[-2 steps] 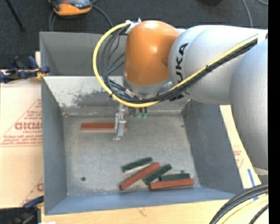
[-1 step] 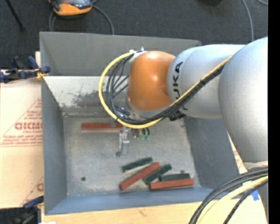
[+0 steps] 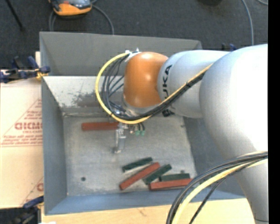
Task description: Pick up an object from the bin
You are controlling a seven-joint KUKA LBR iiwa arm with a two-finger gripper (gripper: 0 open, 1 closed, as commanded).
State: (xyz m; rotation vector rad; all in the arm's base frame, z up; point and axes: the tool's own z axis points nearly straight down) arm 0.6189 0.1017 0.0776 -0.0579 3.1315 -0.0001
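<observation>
The likeliest thing to pick is a red-brown stick (image 3: 99,126). It lies flat on the floor of the bin (image 3: 53,139), toward the back wall and left of centre, well apart from everything else. Lying alone with bare floor on both long sides, it would probably be the easier thing to close on, since no neighbour could get in the way.

The gripper (image 3: 117,147) hangs low in the middle of the bin, just beside the stick's right end and a little nearer the front. It points down at bare floor rather than at any object. Nothing shows in its grasp. Whether it is released or clenched cannot be told, because from above its tip reads as a single narrow grey prong.

Toward the front lies a loose heap of similar sticks. Nearest the gripper are a dark green stick (image 3: 136,164) and, crossing close beneath it, a red stick (image 3: 139,177). More green and red ones overlap to the right. They are packed and angled against one another, so a grasp there would likely catch two at once or slip off an edge.

The arm enters from the right with its orange cover (image 3: 142,80) directly above the gripper. Yellow cables (image 3: 102,85) loop out to the left, which hides part of the bin's back floor.
</observation>
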